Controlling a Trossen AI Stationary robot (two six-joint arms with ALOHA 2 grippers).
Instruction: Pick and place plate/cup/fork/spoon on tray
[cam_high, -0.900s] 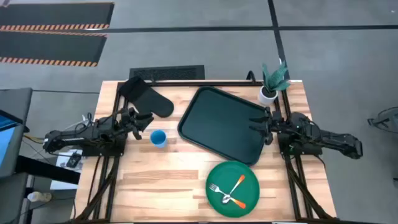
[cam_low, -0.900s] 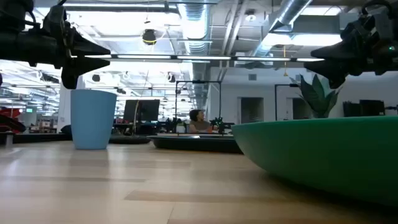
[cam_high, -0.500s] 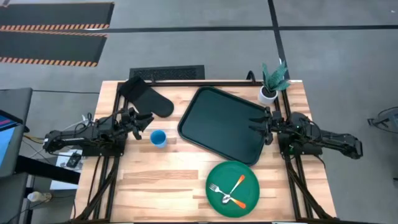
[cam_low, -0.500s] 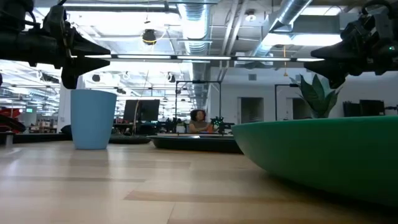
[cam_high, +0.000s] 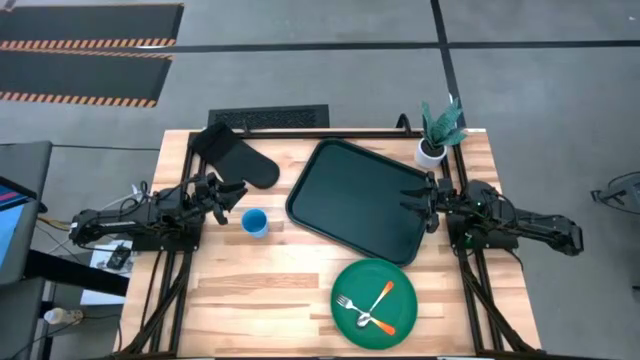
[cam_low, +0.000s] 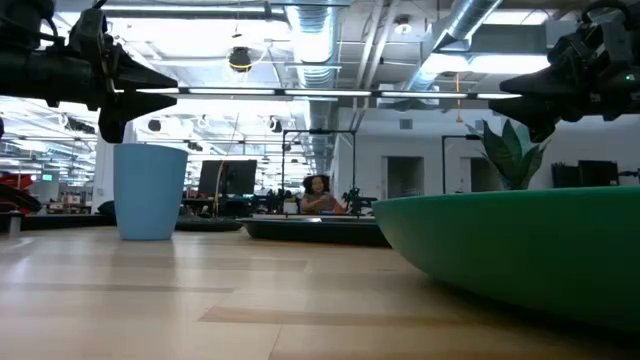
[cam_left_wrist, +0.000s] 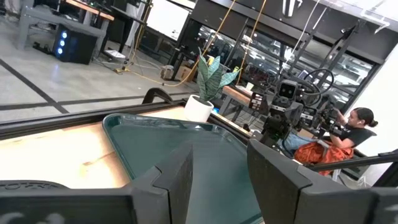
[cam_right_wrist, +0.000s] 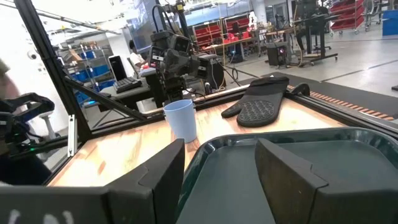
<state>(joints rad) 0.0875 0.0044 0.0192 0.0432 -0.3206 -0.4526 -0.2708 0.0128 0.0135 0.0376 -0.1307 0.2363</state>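
Note:
The green plate (cam_high: 375, 302) lies on the table near its front edge, right of the middle. The orange-handled fork (cam_high: 364, 310) and spoon (cam_high: 381, 298) lie crossed on it. The blue cup (cam_high: 254, 222) stands upright on the table left of the dark tray (cam_high: 361, 200), which lies flat in the middle. My left gripper (cam_high: 232, 193) is open and empty, above the table just left of the cup. My right gripper (cam_high: 410, 202) is open and empty, over the tray's right rim. The cup also shows in the right wrist view (cam_right_wrist: 181, 119).
A black oven mitt (cam_high: 237, 158) lies at the back left of the table. A white pot with a green plant (cam_high: 436, 135) stands at the back right corner. Bare wood lies between the cup and the plate. A person sits in the room beyond the table (cam_low: 318, 192).

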